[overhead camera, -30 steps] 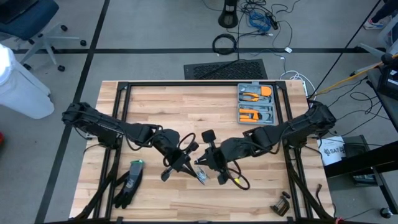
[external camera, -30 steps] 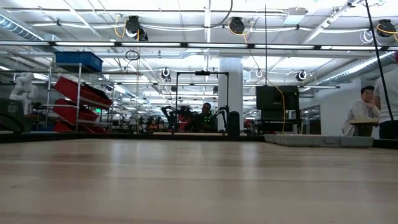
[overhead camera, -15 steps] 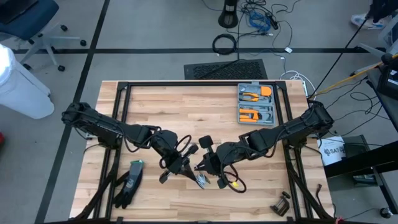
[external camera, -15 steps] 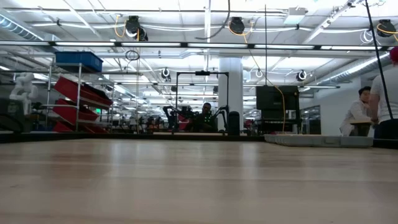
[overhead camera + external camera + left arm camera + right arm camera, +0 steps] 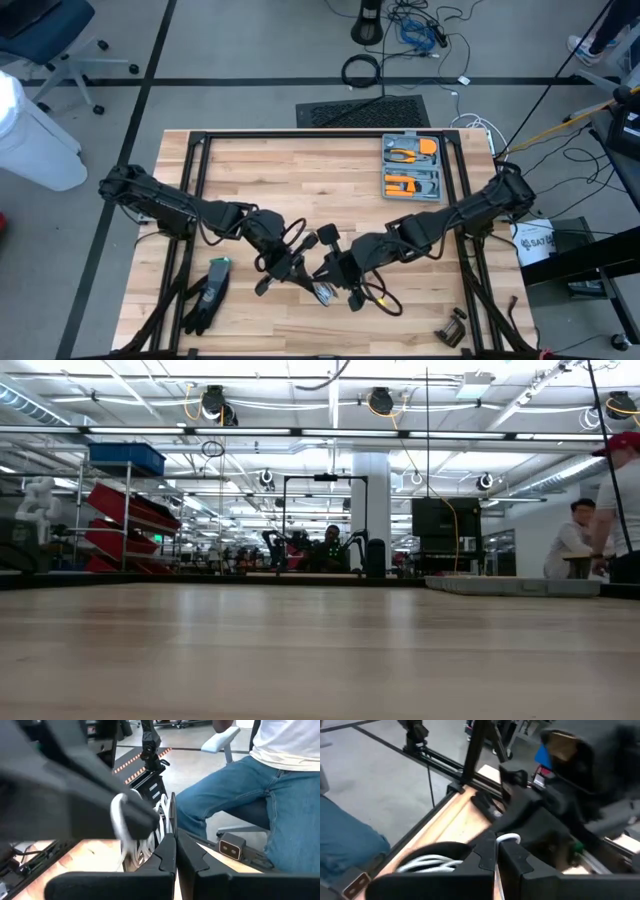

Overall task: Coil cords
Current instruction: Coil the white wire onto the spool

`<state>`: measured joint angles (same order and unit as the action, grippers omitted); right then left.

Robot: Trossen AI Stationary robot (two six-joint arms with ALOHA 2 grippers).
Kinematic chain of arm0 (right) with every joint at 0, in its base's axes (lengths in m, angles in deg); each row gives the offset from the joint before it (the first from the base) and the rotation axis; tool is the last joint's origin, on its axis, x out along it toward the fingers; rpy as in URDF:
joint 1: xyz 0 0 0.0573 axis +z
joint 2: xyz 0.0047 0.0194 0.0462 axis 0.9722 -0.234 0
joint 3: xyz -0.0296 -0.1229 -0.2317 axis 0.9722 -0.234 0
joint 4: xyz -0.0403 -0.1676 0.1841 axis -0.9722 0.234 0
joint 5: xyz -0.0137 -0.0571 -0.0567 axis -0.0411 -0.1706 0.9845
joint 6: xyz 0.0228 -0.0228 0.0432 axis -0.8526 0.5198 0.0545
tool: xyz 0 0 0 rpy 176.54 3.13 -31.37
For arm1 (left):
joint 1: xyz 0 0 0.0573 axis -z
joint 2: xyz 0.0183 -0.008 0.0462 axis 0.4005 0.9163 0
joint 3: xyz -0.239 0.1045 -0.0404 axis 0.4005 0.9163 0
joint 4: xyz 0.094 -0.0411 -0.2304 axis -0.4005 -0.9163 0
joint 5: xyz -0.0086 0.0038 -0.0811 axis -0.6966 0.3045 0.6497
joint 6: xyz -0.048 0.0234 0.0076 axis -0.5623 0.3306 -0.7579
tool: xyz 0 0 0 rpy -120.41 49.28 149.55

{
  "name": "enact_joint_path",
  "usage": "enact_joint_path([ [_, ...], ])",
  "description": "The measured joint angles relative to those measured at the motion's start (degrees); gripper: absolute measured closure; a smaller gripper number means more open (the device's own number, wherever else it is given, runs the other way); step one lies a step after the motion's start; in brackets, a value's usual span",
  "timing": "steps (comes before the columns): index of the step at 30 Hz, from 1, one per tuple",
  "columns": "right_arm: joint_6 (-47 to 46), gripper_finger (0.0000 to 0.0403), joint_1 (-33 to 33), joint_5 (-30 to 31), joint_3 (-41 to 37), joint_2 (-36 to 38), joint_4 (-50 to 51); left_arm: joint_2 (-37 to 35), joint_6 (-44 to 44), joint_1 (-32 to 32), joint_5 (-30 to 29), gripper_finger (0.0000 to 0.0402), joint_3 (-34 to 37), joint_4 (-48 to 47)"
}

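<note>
Both my left end effector [image 5: 297, 271] and right end effector [image 5: 328, 272] are closed on the cord [image 5: 322, 291] well above the surface [image 5: 300, 180] front; it looks light, limp and slippery, best pinched across several loops.

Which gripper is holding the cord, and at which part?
Both are shut on the white cord: the left gripper pinches loops of its coil, and the right gripper a single loose strand.

White cords [image 5: 134, 847] looped in a bunch at the table's [image 5: 300, 180] front-middle.
</note>
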<state>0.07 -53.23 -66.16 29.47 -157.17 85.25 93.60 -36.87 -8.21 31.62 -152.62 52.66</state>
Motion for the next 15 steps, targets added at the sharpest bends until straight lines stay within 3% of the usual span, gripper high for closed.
enact_joint_path([
  [15, 1.2, 0.0403, 0.7, -0.1, 0.0, 0.0, -3.9, 0.0, 0.0, -1.4, -0.2, 0.0402, 0.0, -0.9],
])
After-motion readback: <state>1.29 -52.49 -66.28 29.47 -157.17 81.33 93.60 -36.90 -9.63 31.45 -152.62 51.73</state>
